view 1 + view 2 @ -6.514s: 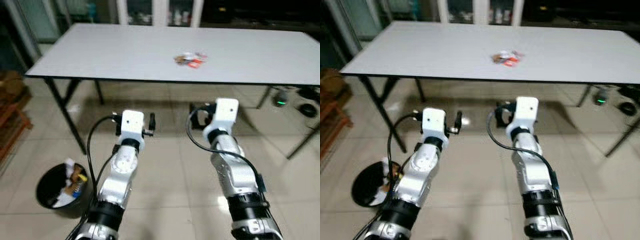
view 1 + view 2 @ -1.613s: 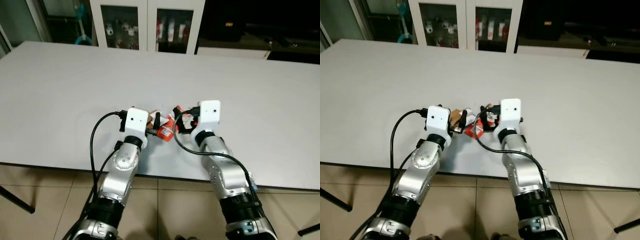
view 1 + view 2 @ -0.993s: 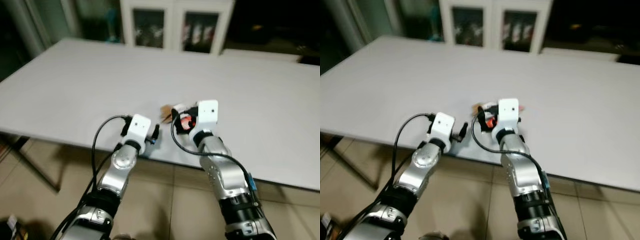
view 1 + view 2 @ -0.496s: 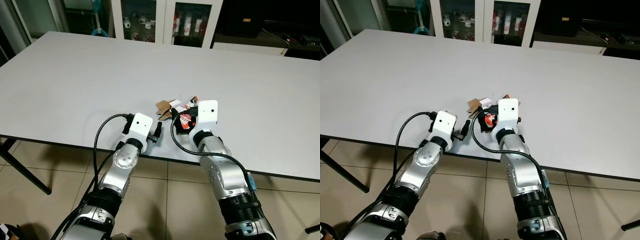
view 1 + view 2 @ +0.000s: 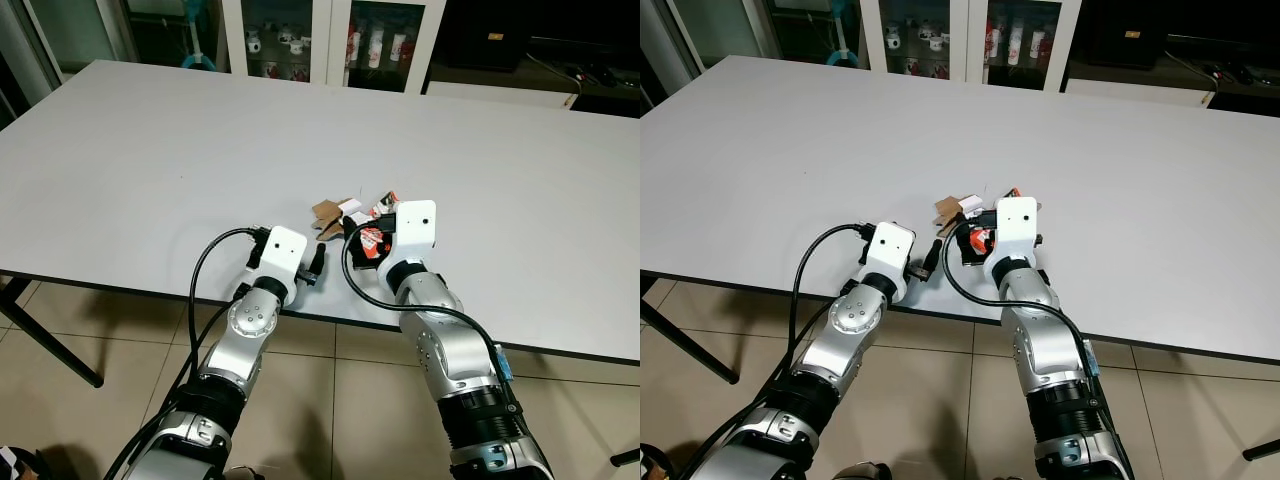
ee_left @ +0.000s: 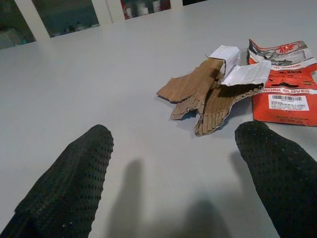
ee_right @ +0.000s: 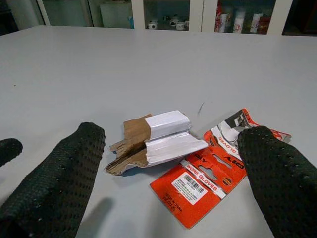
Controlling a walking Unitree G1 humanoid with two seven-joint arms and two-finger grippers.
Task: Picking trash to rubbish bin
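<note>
The trash is left on the white table (image 5: 150,150), near the front edge: a torn brown cardboard bit (image 6: 205,91) w/ white paper on it, touching a red glove wrapper (image 7: 205,181). The left gripper (image 6: 173,173) & right gripper (image 7: 163,163) are held low, just in front of the trash, fingers spread wide w/ nothing in them, prob so a piece can be grabbed next
</note>
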